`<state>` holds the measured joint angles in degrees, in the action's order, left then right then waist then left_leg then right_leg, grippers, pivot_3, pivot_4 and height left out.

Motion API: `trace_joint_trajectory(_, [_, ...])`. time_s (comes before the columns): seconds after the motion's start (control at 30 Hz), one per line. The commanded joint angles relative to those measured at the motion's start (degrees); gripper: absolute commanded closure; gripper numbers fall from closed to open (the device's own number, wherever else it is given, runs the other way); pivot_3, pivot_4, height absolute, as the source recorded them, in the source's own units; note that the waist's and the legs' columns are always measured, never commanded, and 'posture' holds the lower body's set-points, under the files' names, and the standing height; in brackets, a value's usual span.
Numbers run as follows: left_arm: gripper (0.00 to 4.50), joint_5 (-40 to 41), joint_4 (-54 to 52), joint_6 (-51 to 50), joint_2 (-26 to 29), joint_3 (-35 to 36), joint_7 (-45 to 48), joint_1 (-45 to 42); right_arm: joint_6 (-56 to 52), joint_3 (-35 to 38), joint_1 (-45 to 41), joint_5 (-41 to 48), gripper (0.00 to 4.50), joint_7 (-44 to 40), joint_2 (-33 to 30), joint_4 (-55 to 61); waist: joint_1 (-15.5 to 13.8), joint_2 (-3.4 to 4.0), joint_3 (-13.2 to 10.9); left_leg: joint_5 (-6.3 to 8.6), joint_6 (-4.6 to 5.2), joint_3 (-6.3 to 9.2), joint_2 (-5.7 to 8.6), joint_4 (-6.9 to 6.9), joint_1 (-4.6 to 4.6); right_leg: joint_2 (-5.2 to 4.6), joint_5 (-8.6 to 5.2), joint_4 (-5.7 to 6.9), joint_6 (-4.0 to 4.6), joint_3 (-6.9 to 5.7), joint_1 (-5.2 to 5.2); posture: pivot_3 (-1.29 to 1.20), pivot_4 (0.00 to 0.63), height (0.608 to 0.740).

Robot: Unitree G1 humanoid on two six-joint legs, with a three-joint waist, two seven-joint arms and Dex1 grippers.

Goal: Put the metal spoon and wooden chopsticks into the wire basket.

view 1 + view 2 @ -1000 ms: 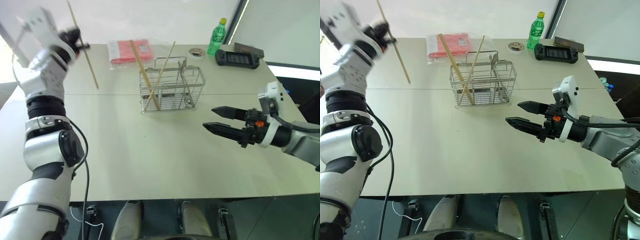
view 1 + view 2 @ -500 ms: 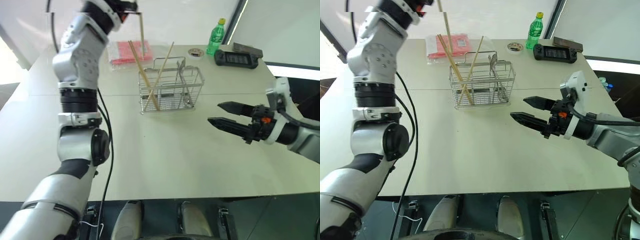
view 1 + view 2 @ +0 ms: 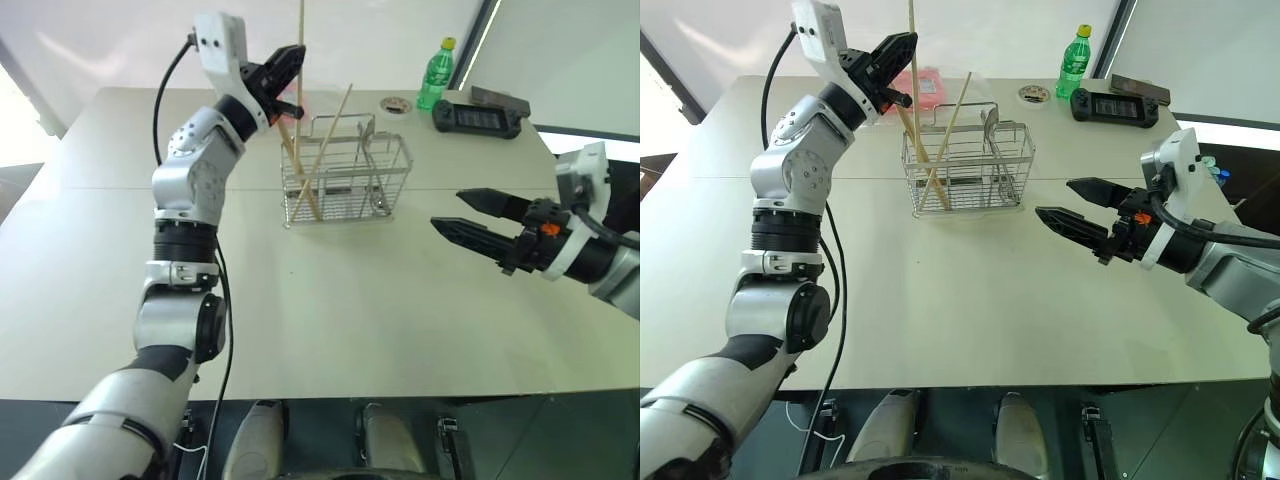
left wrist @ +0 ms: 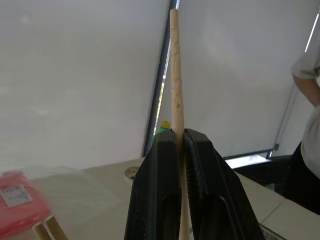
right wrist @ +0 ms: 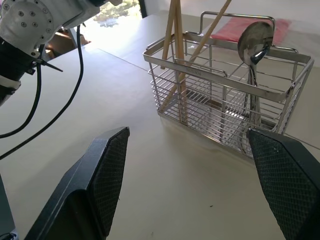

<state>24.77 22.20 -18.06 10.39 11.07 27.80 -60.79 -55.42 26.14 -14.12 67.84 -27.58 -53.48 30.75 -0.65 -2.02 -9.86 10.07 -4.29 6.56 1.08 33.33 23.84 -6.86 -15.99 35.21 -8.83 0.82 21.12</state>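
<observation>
The wire basket stands at the middle back of the table. In its left compartment lean three wooden chopsticks. The metal spoon stands bowl-up in the right compartment. My left gripper is above the basket's left end, shut on another chopstick. That chopstick stands upright, and its lower end reaches down into the left compartment. My right gripper hovers to the right of the basket, open, with nothing between its fingers.
A red packet lies behind the basket. A green bottle, a small round lid and a black controller sit at the back right. A person stands beyond the table.
My left arm has swung from the far left to above the basket. The chopstick in it has gone from slanted to upright. My right gripper has stayed open in about the same place.
</observation>
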Motion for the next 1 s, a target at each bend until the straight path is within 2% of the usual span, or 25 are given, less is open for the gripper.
trace_joint_trajectory(0.03, [3.06, 1.67, -3.99, 1.04, -1.24, 1.02, -1.52, 1.21, 1.36, 1.25, -1.6, 0.49, 0.61, -0.24, -0.27, -0.69, -0.03, 0.0, 0.0, 0.0, 0.0, 0.0, 0.0, 0.0, 0.0, 0.0, 0.0, 0.0, 0.0, 0.0, 0.0, 0.0, 0.15, 0.721])
trace_joint_trajectory(0.23, [0.06, 1.21, -8.31, -0.83, -0.55, -0.74, -1.68, 3.87, 1.49, 0.76, -2.59, -0.21, 0.61, -0.92, -0.54, -2.43, 0.07, -0.01, 0.0, 0.0, 0.0, 0.0, 0.0, 0.01, 0.0, 0.0, 0.0, 0.02, 0.0, -0.01, 0.02, 0.0, 0.15, 0.721])
trace_joint_trajectory(0.43, [0.06, 1.85, -10.31, -5.26, 2.48, -0.58, -1.48, 3.14, 1.6, -0.78, -4.13, -1.35, 0.61, -1.18, -0.38, -3.36, 0.05, 0.0, 0.0, 0.0, 0.0, 0.0, 0.0, 0.01, -0.01, 0.0, 0.0, 0.02, 0.01, -0.01, 0.01, 0.0, 0.15, 0.721])
trace_joint_trajectory(0.5, [0.06, 2.59, -10.89, -9.44, 7.38, -0.51, 1.78, 2.42, 1.94, -1.44, -4.23, -2.85, 0.61, -2.31, -1.1, -3.63, 0.25, 0.0, 0.0, 0.0, 0.0, 0.0, 0.0, 0.01, -0.01, 0.0, 0.0, 0.02, 0.01, -0.01, 0.02, 0.0, 0.15, 0.721])
trace_joint_trajectory(0.6, [0.06, 2.54, -11.27, -14.12, 18.34, -2.39, 11.89, 2.73, 2.52, -1.94, -4.85, -4.82, 0.61, -4.26, -1.98, -4.99, 1.4, 0.02, -0.01, 0.0, 0.0, 0.0, -0.01, -0.06, -0.01, 0.03, -0.01, 0.08, 0.01, 0.01, 0.11, 0.0, 0.15, 0.721])
trace_joint_trajectory(0.77, [0.06, -2.34, -10.91, -12.1, 36.75, -7.69, 29.45, 7.84, 4.79, -3.87, -5.93, -10.45, 0.61, -7.49, -2.72, -9.14, 1.66, 0.13, 0.02, 0.0, 0.0, -0.01, -0.03, -0.18, -0.07, 0.04, -0.03, 0.05, 0.04, 0.02, 0.11, 0.0, 0.15, 0.721])
trace_joint_trajectory(0.87, [0.06, -3.44, -13.0, -11.22, 42.33, -8.37, 33.76, 11.64, 6.44, -5.55, -6.1, -13.85, 0.61, -9.21, -2.21, -11.25, 1.41, 0.15, -0.01, 0.01, 0.0, -0.05, -0.04, -0.2, -0.11, 0.03, -0.12, 0.0, 0.22, 0.05, 0.07, 0.0, 0.15, 0.721])
trace_joint_trajectory(1.0, [0.06, -7.74, -14.37, -11.59, 44.7, -9.27, 31.08, 14.75, 8.1, -7.63, -6.93, -16.83, 0.61, -10.87, -1.03, -12.99, 0.86, 0.1, -0.03, 0.01, -0.01, -0.03, -0.04, -0.14, -0.02, 0.02, -0.11, -0.05, 0.25, 0.04, 0.09, 0.0, 0.15, 0.721])
